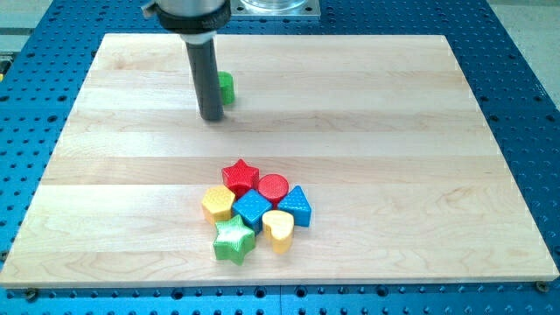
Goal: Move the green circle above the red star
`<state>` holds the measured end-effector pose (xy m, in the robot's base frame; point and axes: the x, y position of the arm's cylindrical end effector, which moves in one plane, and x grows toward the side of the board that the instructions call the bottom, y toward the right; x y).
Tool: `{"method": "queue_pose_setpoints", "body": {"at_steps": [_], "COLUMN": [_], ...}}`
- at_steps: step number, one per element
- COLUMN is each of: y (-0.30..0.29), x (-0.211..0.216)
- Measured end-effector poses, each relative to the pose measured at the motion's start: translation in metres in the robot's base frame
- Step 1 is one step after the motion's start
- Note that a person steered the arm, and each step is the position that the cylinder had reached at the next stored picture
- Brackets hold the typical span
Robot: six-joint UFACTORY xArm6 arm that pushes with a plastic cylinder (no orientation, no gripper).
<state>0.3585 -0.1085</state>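
Observation:
The green circle (227, 87) sits near the view's top, left of centre, mostly hidden behind my rod; only its right edge shows. My tip (212, 116) rests on the board just left of and slightly below that block, touching or nearly touching it. The red star (240, 175) lies well below, at the top of a cluster of blocks near the view's bottom centre. The green circle is above the red star, a little to its left.
The cluster holds a red circle (273, 188), a blue triangle (296, 206), a blue block (252, 208), a yellow hexagon (218, 202), a yellow heart (279, 229) and a green star (234, 239). The wooden board (420, 131) lies on a blue perforated table.

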Motion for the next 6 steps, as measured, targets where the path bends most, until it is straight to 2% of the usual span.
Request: {"method": "queue_pose_setpoints", "body": {"at_steps": [1, 2, 3, 6], "y": [-0.016, 0.032, 0.039, 0.065], "x": [-0.060, -0.057, 0.035, 0.110]}}
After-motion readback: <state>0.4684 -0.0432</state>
